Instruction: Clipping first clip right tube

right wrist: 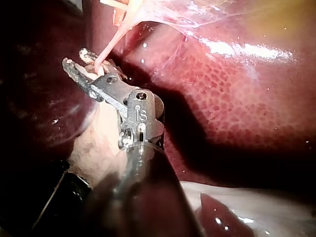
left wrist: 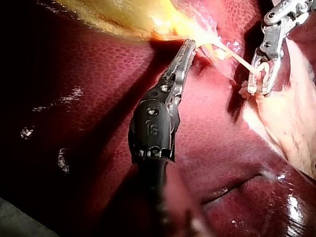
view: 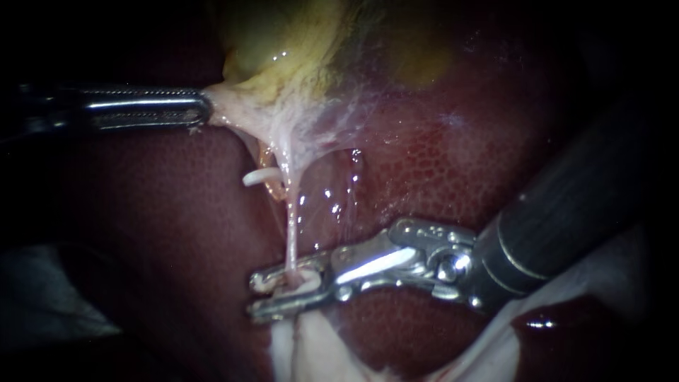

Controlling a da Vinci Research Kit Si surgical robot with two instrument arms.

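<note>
The yellow gallbladder [view: 283, 42] lies on the dark red liver [view: 453, 155]. My left instrument [view: 201, 110] is shut on pale tissue at the gallbladder's lower end and holds it taut; its serrated jaws [left wrist: 187, 49] also show in the left wrist view. From that tissue a thin pale tube [view: 290, 226] runs down. My right instrument [view: 283, 290] straddles this tube with its jaws open, one on each side, and a white clip [view: 308, 284] sits between them. In both wrist views the tube [left wrist: 239, 59] [right wrist: 111, 52] passes between those jaws [left wrist: 261, 89] [right wrist: 74, 57].
A second, orange-tinged tube [view: 272, 180] with a small white curved piece [view: 254, 177] beside it lies left of the stretched tube. A thin pale membrane [view: 332, 120] spans from the gallbladder. Whitish fatty tissue [view: 311, 354] lies under the right jaws.
</note>
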